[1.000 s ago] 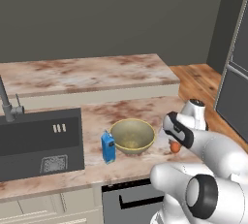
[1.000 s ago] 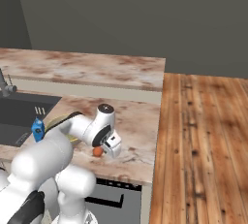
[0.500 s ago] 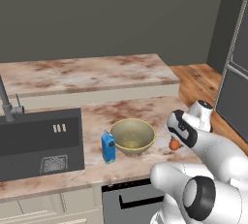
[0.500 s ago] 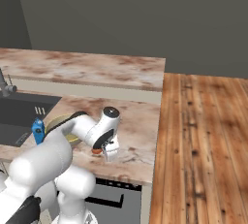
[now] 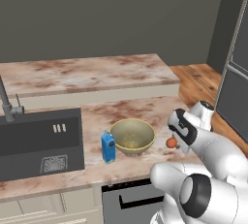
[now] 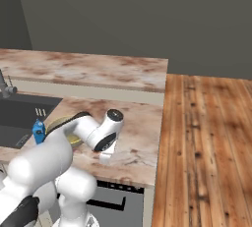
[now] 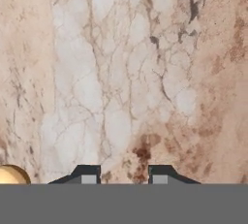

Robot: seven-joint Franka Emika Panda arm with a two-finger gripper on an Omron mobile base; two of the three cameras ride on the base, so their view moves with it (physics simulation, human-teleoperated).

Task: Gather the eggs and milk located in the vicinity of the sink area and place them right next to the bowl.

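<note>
My gripper point(image 7: 121, 175) hung over bare marble counter point(image 7: 145, 72) near its front edge, fingers parted and holding nothing, while the brown egg point(image 5: 171, 142) lay just right of the bowl point(image 5: 132, 135), the milk carton point(image 5: 108, 147) at the bowl's left, beside the sink point(image 5: 38, 143).

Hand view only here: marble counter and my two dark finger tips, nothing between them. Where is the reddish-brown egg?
Observer: The small reddish-brown egg lies on the marble counter, just right of the wide yellowish-olive bowl.
Operator: And the milk?
Observer: The bright blue gabled milk carton stands upright at the bowl's left, between it and the black recessed sink.
Operator: What's off to the arm's right?
Observer: The counter ends there; wooden plank floor lies beyond its edge.
</note>
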